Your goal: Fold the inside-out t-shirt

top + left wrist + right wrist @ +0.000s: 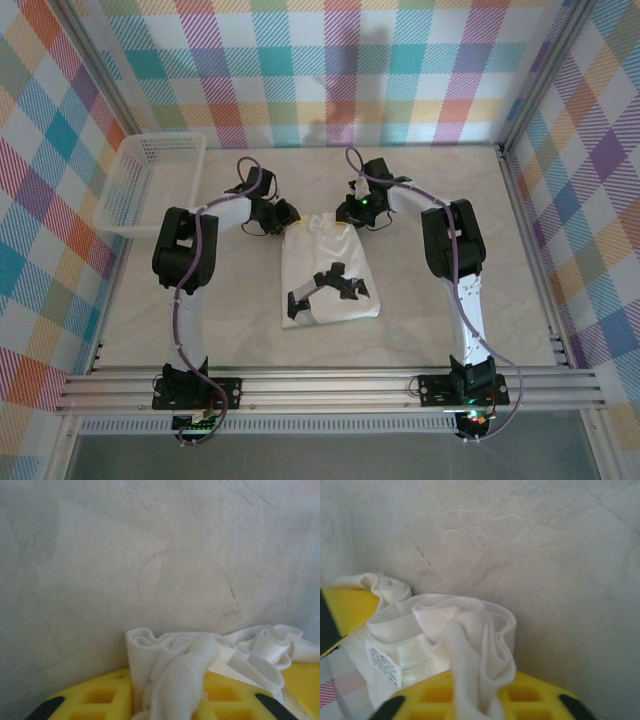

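Clearly, t-shirt [316,250] bunches within left gripper [170,696], right gripper [474,696].

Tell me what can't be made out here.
- Top view: far edge of the t-shirt, hidden under the left claw and right claw; its dark print, too small to identify.
- Right wrist view: label text, too small and blurred.
- Left wrist view: fingers, mostly cut off by the bottom edge.

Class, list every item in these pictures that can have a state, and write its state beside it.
inside-out t-shirt: partly folded, lying on the table, far corners bunched up.
left gripper: shut on the shirt's far left corner.
right gripper: shut on the shirt's far right corner.
mesh basket: upright, empty.
care label: exposed, facing outward.
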